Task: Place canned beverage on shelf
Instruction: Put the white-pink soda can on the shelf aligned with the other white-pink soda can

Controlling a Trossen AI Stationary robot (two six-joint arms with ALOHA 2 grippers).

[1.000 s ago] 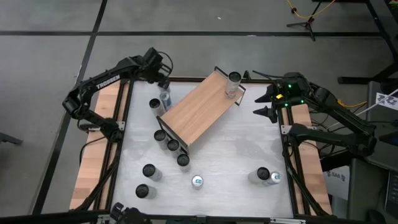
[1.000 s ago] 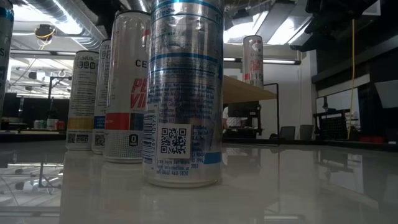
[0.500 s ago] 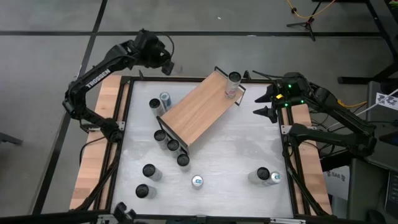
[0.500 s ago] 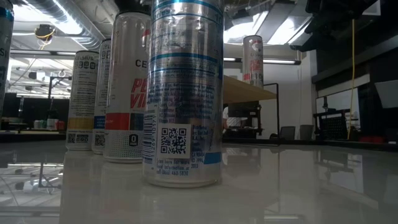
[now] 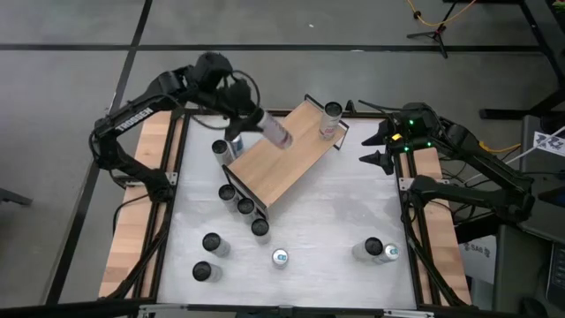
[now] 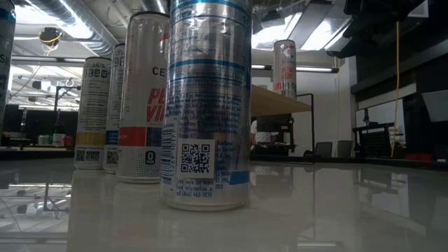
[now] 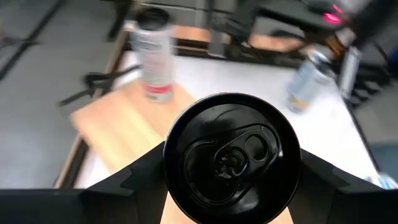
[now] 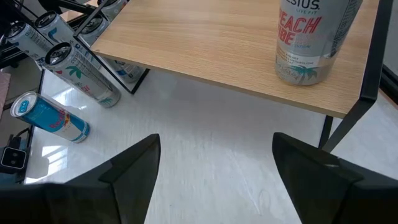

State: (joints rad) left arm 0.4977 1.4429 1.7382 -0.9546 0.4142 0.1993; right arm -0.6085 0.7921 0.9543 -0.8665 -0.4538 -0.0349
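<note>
The shelf (image 5: 287,150), a light-brown board with black frame ends, stands slantwise at the table's far middle. One can (image 5: 331,115) stands upright on the shelf's far right end; it also shows in the right wrist view (image 8: 311,40). My left gripper (image 5: 254,117) is above the shelf's left part, shut on a pink-and-white can (image 5: 276,132) that lies tilted in the air. My right gripper (image 5: 375,146) is open and empty by the table's far right edge, its fingers (image 8: 130,168) wide apart. My left gripper pinches the can's side wall just below its black top rim (image 7: 180,155) between its two fingers (image 7: 140,183). The can lies along the fingers, its top (image 7: 231,155) toward the wrist and its bottom slanting down toward the shelf. It is lifted clear.
Two cans (image 5: 219,148) stand left of the shelf's near end, three (image 5: 245,206) in a row by its near corner, and several more (image 5: 281,258) near the front edge, two (image 5: 380,251) at the front right. Bare tabletop (image 5: 344,203) lies right of the shelf.
My left gripper has risen from beside the cans at the far left, swung out past the table's far edge, then come back toward the table's right. It now stands over the shelf's left part with a tilted can in its fingers.
</note>
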